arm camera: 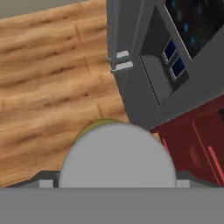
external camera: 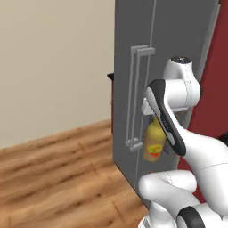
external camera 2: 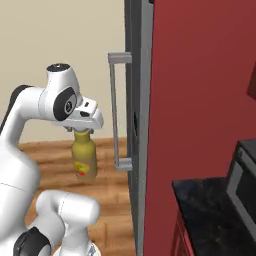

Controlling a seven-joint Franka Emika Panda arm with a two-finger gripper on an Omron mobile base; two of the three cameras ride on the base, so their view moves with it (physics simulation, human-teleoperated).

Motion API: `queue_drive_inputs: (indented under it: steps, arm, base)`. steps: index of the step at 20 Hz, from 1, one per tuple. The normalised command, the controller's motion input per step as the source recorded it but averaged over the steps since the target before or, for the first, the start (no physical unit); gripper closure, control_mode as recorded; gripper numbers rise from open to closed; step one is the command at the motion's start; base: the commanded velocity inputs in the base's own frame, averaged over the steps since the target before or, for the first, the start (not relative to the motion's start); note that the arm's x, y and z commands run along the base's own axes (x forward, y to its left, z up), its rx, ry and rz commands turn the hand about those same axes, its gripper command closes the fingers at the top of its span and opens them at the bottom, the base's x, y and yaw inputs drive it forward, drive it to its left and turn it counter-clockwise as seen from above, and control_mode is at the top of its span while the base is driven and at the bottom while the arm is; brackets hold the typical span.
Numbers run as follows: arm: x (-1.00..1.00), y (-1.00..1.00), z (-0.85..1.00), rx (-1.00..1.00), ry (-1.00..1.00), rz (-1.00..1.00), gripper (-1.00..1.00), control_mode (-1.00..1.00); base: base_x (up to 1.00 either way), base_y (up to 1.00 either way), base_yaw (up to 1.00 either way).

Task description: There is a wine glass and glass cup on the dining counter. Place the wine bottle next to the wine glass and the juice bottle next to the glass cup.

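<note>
I've got the juice bottle [external camera 2: 84, 161] hanging upright off the floor, fingers [external camera 2: 83, 131] clamped on its neck/cap, label facing out in the left base view. It's up in front of the grey fridge [external camera: 133, 53], close to the door handle [external camera 2: 118, 110], wood floor [external camera: 53, 173] below. Hand view: grey cap [arm camera: 117, 155] fills the bottom, w/ dark worktop [external camera 2: 210, 210] low right in right base view.
</note>
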Motion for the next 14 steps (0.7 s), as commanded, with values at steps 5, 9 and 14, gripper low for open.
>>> queue_drive_inputs:
  steps: [5,9,14]
  arm:
    - [0.0,0.0,0.0,0.0,0.0,0.0,1.0,1.0]
    - [0.0,0.0,0.0,0.0,0.0,0.0,1.0,1.0]
    - [0.0,0.0,0.0,0.0,0.0,0.0,1.0,1.0]
  base:
    - [-0.03,0.08,1.0]
    - [0.02,0.1,0.93]
    - [0.08,0.07,0.86]
